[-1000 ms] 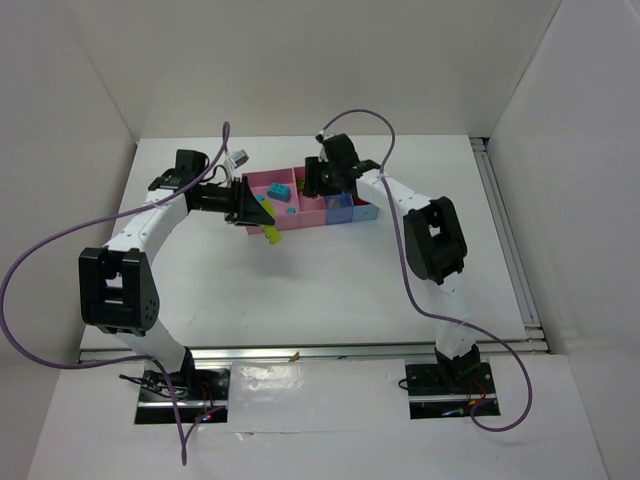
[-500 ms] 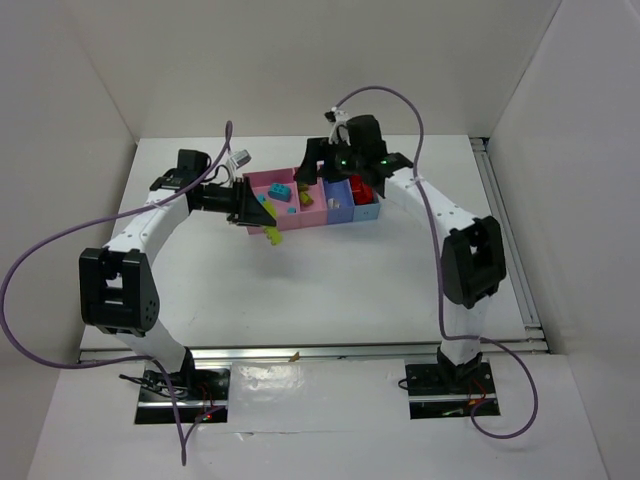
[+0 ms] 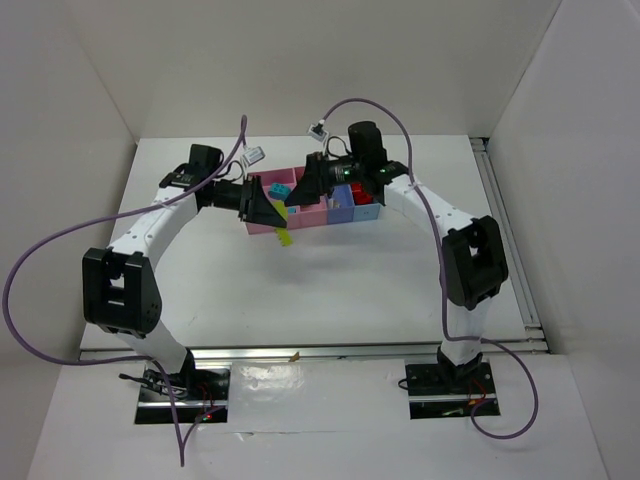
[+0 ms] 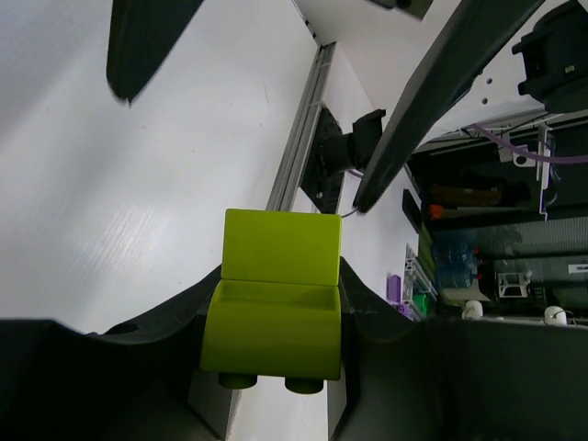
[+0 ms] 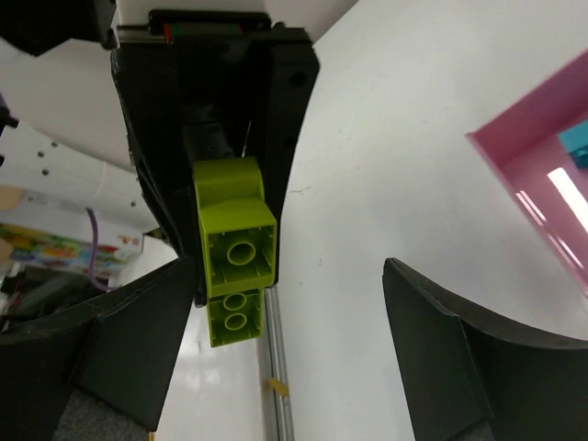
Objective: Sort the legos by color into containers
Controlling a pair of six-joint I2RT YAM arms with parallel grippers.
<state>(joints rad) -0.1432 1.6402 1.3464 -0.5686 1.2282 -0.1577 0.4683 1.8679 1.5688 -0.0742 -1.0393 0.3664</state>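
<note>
The left fingers (image 4: 110,377) were clamped on a yellow-green lego (image 4: 276,303), holding it in the air just beside the near left corner of the bins (image 3: 318,216). The right fingers (image 5: 459,367) stood wide apart on either side of it, touching nothing. This looked like a handover, letting the right arm carry the lego to a bin it reaches better. Part of the lego stuck out past the left fingers, leaving room for a second grip. The counter (image 3: 330,290) lay below, and the pink bin's wall (image 5: 528,170) was the nearest edge to mind.
</note>
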